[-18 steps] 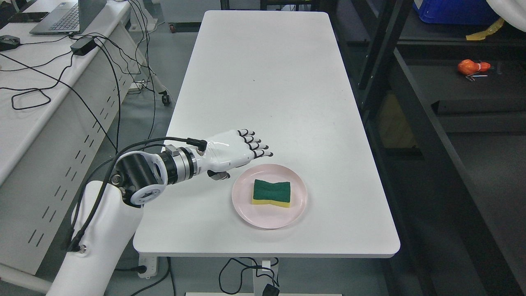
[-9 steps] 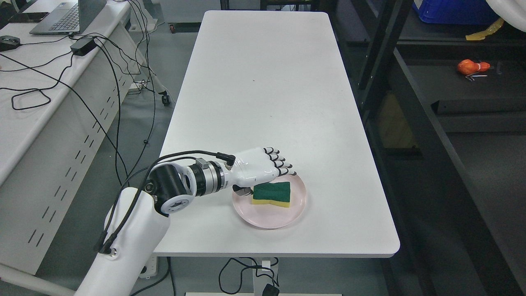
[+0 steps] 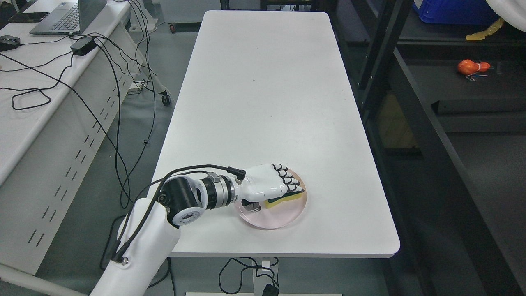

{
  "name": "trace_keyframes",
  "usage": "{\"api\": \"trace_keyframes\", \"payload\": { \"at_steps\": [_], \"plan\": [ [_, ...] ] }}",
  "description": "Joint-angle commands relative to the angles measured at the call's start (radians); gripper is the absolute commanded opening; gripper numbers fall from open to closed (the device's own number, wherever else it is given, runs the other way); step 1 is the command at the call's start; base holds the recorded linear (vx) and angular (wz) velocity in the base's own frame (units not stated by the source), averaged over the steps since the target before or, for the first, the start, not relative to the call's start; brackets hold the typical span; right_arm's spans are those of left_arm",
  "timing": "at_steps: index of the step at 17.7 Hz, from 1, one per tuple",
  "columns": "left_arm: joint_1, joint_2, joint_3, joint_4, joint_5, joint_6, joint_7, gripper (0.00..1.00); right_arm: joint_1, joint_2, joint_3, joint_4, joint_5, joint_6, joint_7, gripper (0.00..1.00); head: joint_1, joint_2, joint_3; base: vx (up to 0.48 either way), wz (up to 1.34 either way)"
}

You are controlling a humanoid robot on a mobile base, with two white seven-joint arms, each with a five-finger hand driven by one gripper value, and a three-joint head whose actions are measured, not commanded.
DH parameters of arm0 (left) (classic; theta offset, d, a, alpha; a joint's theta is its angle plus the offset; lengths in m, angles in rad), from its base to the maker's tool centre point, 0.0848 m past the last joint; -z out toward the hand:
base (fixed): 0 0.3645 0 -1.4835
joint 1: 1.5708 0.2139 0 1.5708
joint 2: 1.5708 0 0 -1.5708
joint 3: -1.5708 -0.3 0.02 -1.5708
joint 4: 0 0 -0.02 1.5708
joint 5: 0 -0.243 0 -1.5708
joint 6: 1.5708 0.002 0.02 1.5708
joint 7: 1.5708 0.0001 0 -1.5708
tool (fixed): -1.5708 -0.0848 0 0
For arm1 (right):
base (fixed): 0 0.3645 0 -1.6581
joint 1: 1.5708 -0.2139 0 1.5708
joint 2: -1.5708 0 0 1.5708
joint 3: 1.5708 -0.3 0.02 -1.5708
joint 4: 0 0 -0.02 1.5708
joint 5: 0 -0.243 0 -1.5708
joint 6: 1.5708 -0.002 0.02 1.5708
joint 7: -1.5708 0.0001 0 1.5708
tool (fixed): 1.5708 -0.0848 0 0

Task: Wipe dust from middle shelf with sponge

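Note:
A yellow sponge (image 3: 284, 200) with a green scrub top lies on a pink plate (image 3: 271, 222) near the front of the white table (image 3: 267, 82). My left hand (image 3: 273, 195) lies palm down over the sponge and hides most of it. Its fingers (image 3: 291, 183) reach across the green top, and the thumb sits at the sponge's near left edge. The fingers are extended, not closed round the sponge, which still rests on the plate. The black shelf rack (image 3: 411, 107) stands to the right of the table. My right arm does not show.
An orange object (image 3: 472, 66) lies on a dark shelf board, with a blue bin (image 3: 452, 11) on the level above. A desk (image 3: 24, 119) with a laptop, adapter and trailing cables stands at the left across a narrow aisle.
My left hand has moved right and toward the table's front, from beside the plate to on top of the sponge, lowering until it covers it. The sponge has shifted right and turned on the plate, which has stayed put.

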Motion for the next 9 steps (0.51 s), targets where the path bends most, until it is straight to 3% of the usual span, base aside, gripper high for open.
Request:
{"api": "trace_keyframes", "payload": {
  "at_steps": [1, 9],
  "plan": [
    [0.003, -0.019, -0.009, 0.016, -0.009, 0.001, -0.001, 0.91, 0.0, -0.017, 0.0, -0.017, 0.0, 0.001, 0.0, 1.0, 0.0, 0.0, 0.0, 0.0, 0.0],
    [0.003, -0.014, 0.026, 0.016, -0.009, 0.007, -0.002, 0.74, 0.0, -0.017, 0.0, -0.017, 0.0, 0.001, 0.0, 1.0, 0.0, 0.0, 0.0, 0.0, 0.0]
  ]
}}
